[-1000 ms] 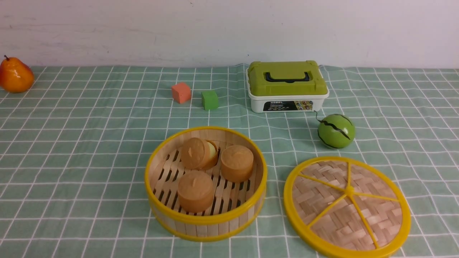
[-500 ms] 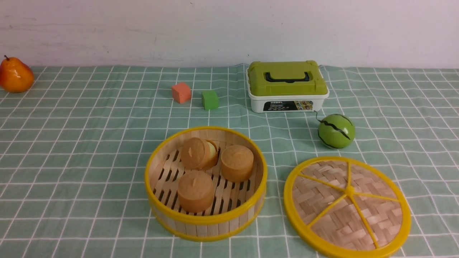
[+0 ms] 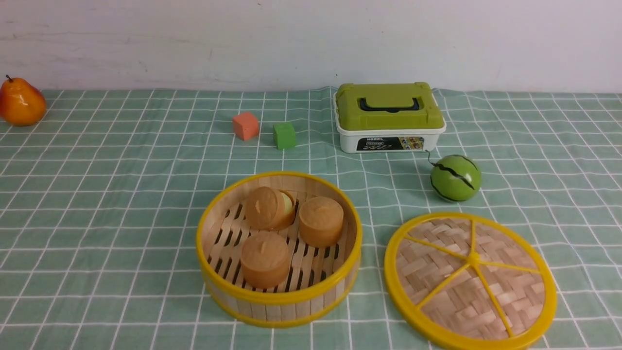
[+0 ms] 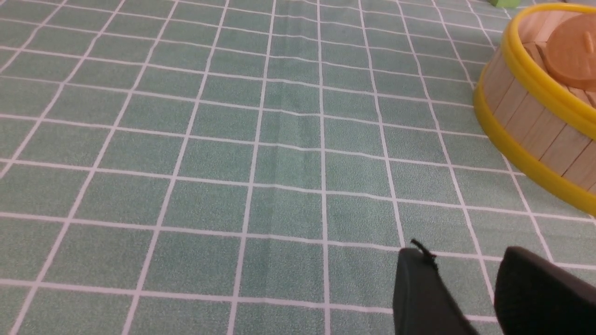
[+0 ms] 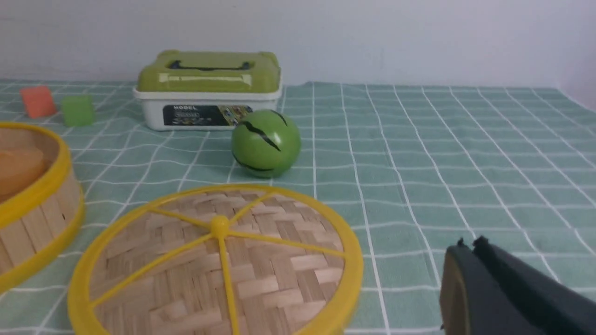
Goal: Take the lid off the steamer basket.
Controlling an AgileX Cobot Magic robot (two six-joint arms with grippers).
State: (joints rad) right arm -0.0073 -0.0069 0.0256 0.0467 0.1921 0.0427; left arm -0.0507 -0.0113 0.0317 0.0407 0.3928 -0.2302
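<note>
1. The lid (image 3: 452,291) lies flat on the cloth (image 3: 97,218), knob up, just right of the steamer basket (image 3: 279,304) and not touching it. It is round, so no long axis.
2. My right gripper (image 5: 468,246) is closed, empty.
3. My left gripper (image 4: 465,260) has its fingers parted, empty.

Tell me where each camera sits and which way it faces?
Front view: between the arms, facing forward over the cloth to the wall; sees steamer basket and lid; no robot parts show.
Left wrist view: on the left arm, low over the cloth, facing open cloth, the basket only at the right edge; left gripper shows, parted.
Right wrist view: on the right arm, low, facing lid, toy watermelon, box; right gripper shows, shut.
Shared: front and right wrist views both show the lid beside the basket.
</note>
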